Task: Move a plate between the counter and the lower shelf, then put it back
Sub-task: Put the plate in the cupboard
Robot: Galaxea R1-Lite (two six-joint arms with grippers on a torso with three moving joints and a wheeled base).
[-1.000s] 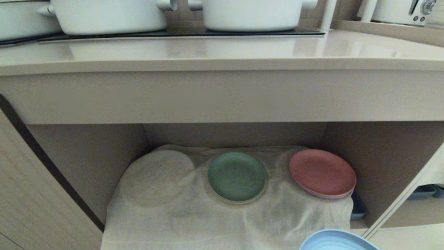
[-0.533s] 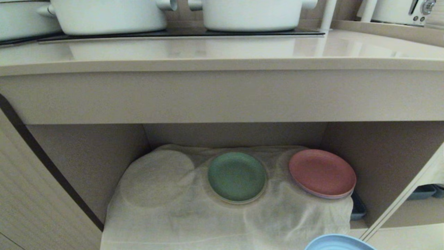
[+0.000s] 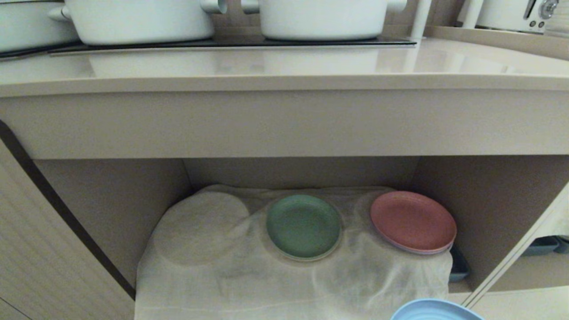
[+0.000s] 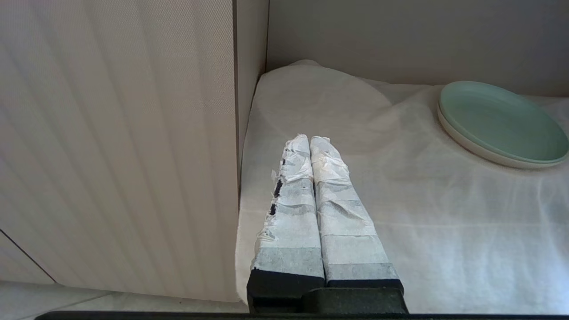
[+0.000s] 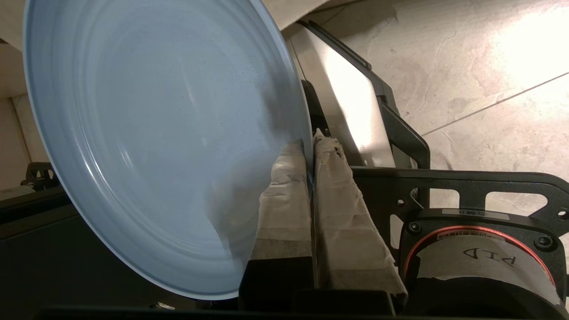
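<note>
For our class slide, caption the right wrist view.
Right gripper fingers clamp the light-blue plate by its rim.

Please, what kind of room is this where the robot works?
Most likely a kitchen, perhaps a show or test one. White pots stand on a black cooktop set in a beige counter, and small plates, green and pink, lie on the cloth-lined lower shelf.

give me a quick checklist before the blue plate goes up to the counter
1. Right pincer shut on rim of round light-blue glossy plate: ok.
2. Smooth beige counter has bare room in front of the white pots: ok.
3. Green plate and pink plate sit apart on the white cloth: ok.
4. Left pincer shut, empty, parked over cloth: ok.
5. Clearance under counter edge: cannot tell.
</note>
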